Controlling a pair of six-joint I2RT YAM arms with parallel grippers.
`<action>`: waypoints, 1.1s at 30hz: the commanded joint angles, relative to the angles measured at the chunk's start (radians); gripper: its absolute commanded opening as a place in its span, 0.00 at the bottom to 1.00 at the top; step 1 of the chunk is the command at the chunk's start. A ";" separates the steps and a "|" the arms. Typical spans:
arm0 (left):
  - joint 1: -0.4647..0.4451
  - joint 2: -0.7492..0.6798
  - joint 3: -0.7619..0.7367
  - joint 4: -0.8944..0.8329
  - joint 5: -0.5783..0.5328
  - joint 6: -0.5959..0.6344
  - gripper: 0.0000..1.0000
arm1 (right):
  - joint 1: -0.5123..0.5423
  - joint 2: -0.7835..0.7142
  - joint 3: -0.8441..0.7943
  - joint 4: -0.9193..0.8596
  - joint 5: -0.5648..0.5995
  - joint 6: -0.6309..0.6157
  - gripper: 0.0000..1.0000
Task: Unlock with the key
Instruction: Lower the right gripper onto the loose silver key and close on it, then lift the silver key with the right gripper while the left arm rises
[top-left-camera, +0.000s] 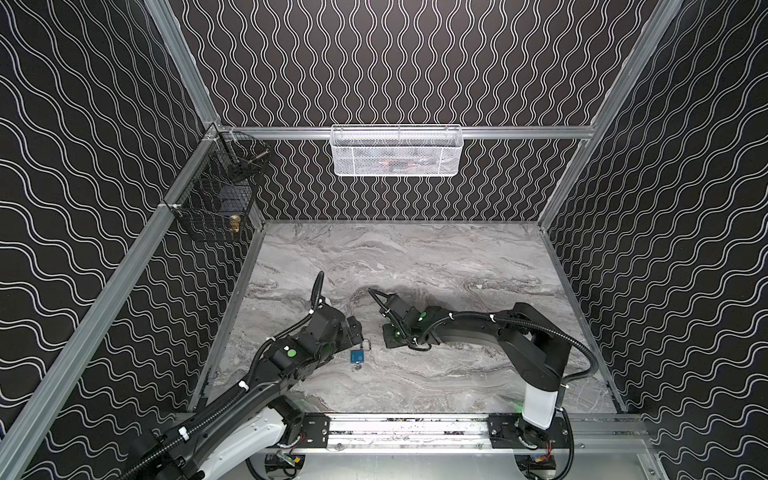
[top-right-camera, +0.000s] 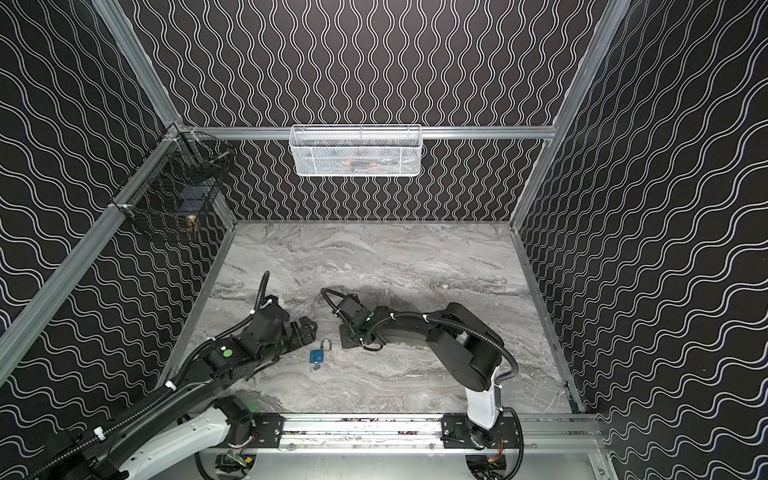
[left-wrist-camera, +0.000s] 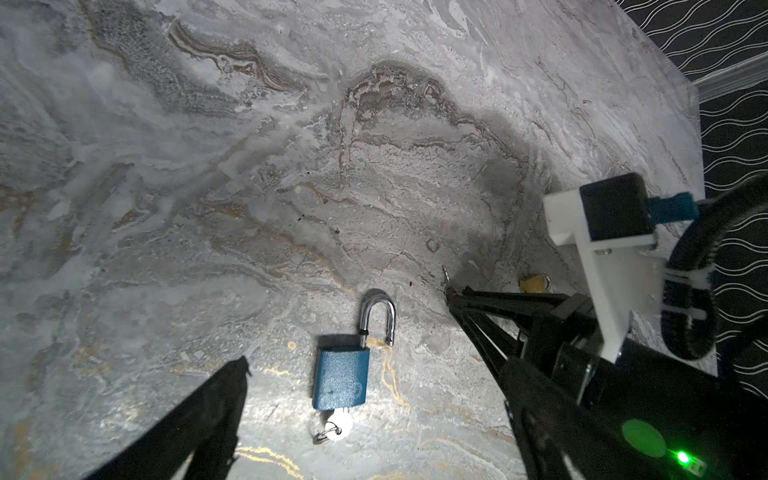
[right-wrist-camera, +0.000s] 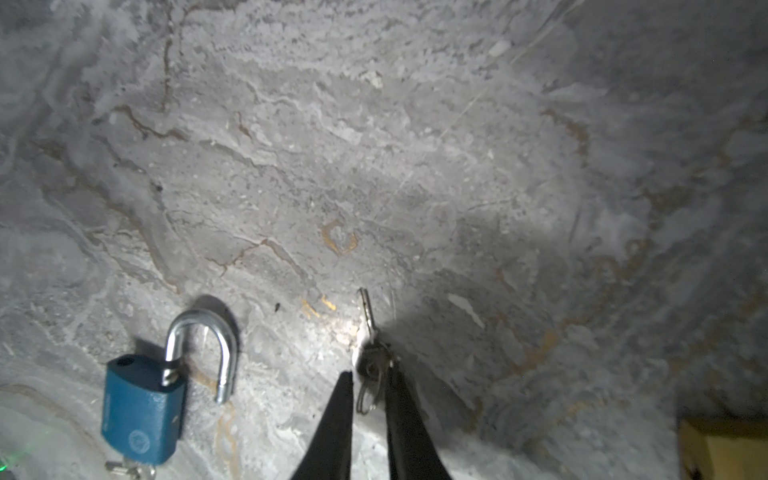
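Reaches low over the desk (top-left-camera: 415, 257) with the left end effector (top-left-camera: 356, 331) wide open, just beside the blue padlock (top-left-camera: 357, 356). Dips down with the right end effector (right-wrist-camera: 370, 376) pinching a key ring (right-wrist-camera: 371, 365). Lying flat between them, open loop (left-wrist-camera: 378, 309) toward the back wall (top-left-camera: 395, 62), key (left-wrist-camera: 343, 422) in the near end.

No legible text, number or brand name was found in any view. The blue padlock (right-wrist-camera: 139, 411) bears a round stamped emblem (right-wrist-camera: 139, 444) on its body face, near the keyway end. It shows in both wrist views, but its detail is too small and blurred to read. In both top views the padlock is too small to show any mark. On the arm joints, green round dots (top-left-camera: 292, 353) are plain colour marks only.
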 joint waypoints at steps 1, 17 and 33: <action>0.003 0.001 -0.010 0.031 0.007 -0.031 0.98 | 0.007 0.002 0.005 -0.012 0.005 -0.010 0.18; 0.003 -0.022 -0.014 0.041 0.033 -0.070 0.98 | 0.012 -0.046 -0.056 0.048 0.049 -0.066 0.00; 0.003 0.003 0.014 0.217 0.222 -0.222 0.96 | 0.011 -0.317 -0.299 0.215 -0.044 -0.135 0.00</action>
